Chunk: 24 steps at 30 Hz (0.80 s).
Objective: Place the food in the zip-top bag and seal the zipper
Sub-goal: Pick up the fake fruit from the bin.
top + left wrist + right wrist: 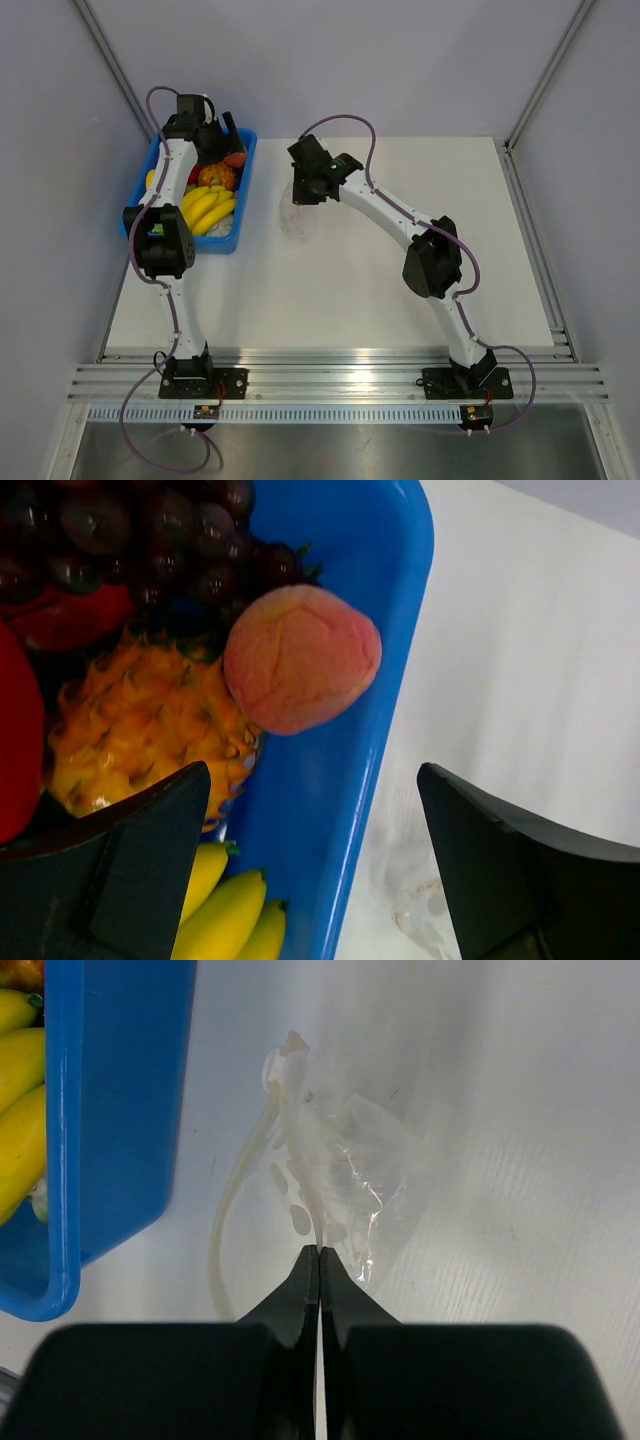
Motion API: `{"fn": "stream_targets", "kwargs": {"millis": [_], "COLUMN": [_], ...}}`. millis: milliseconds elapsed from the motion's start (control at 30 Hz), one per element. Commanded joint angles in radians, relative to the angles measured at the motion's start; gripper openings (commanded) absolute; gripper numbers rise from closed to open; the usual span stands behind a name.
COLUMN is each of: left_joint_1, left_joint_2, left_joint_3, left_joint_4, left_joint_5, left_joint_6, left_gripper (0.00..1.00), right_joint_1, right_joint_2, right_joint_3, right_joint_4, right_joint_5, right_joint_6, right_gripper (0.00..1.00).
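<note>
At the table's far left corner, the left gripper (312,780) is hovering wide open over the blue bin (340,540), where the food (302,660) is resting. Just right of the bin, the right gripper (319,1255) is pinching the zip-top bag (350,1160) by its edge.

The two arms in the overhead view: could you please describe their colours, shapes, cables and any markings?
Both the left arm and right arm have white links, bulky black joint housings and a thin purple cable looping alongside. The left elbow carries a small green-blue sticker. Black fingers: broad wedges on the left gripper, thin tapered tips on the right gripper.
</note>
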Motion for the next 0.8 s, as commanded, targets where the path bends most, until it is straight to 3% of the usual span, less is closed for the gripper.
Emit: {"fn": "stream_targets", "kwargs": {"millis": [0, 133, 600, 767], "left_joint_1": [0.006, 0.008, 0.0, -0.002], "left_joint_2": [0.031, 0.092, 0.157, 0.19], "left_joint_3": [0.048, 0.114, 0.098, 0.144], "left_joint_4": [0.145, 0.141, 0.167, 0.167], "left_joint_5": [-0.027, -0.021, -0.036, -0.022], "left_joint_6": [-0.01, -0.022, -0.05, -0.062], "left_gripper": [0.88, 0.91, 0.84, 0.86], "right_joint_1": [0.014, 0.014, 0.014, 0.014], "right_joint_2": [-0.011, -0.013, -0.014, -0.013], "right_joint_3": [0.014, 0.004, -0.016, -0.022], "right_joint_4": [0.014, 0.017, 0.031, 0.032], "right_joint_5": [-0.022, -0.03, -0.047, -0.048], "right_joint_6": [-0.017, -0.018, -0.014, -0.014], "right_gripper": [0.0, 0.0, 0.0, 0.0]}}
